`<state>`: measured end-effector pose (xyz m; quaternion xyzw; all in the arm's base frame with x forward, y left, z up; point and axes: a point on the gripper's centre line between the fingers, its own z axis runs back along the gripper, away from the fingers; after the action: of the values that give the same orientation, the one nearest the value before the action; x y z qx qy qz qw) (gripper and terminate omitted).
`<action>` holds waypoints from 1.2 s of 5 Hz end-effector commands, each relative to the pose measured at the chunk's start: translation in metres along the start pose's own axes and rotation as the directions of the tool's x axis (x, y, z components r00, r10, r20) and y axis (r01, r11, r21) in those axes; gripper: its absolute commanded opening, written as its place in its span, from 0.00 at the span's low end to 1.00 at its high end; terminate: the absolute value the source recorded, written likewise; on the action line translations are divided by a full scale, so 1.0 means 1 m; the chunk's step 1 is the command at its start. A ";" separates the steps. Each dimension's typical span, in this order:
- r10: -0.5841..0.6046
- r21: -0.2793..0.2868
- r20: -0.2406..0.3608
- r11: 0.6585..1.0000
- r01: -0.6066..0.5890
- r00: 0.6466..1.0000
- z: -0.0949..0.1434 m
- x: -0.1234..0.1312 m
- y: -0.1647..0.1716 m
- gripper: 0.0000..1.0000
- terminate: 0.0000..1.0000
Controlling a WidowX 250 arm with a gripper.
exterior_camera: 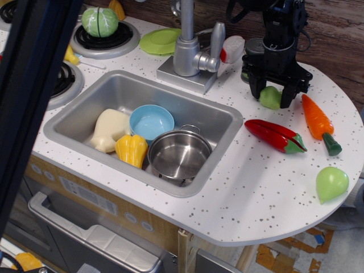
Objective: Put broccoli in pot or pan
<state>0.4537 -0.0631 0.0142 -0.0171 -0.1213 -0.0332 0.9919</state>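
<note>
1. Nearest to me, the pot (179, 154) sits empty and upright in the front right corner of the sink (68, 133), so it is ready to receive something from above.
2. Just beside it lie a yellow pepper (131, 149), a blue bowl (151, 121) and a cream toy (110, 129); they crowd the pot's left side.
3. On the worktop (256, 182), the red chili (275, 136) lies in front of the broccoli; a carrot (318, 122) and a pale-green pear (331, 182) are off to the right.
4. Farthest, the tool (276, 96) stands low over the broccoli (271, 97), its fingers apart on both sides; whether they already press it I cannot tell.
</note>
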 end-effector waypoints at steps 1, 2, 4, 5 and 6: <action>0.024 0.095 0.016 0.995 -0.025 1.000 0.058 0.008 0.018 0.00 0.00; 0.045 0.197 -0.019 0.980 -0.040 0.999 0.087 -0.010 0.050 0.00 0.00; 0.117 0.257 -0.061 0.961 -0.097 0.991 0.078 -0.073 0.087 0.00 0.00; 0.152 0.242 -0.083 0.962 -0.128 0.985 0.055 -0.098 0.094 0.00 0.00; 0.133 0.208 -0.099 0.972 -0.110 0.986 0.040 -0.113 0.090 0.00 0.00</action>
<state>0.3314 0.0309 0.0003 0.0746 -0.0439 0.0376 0.9955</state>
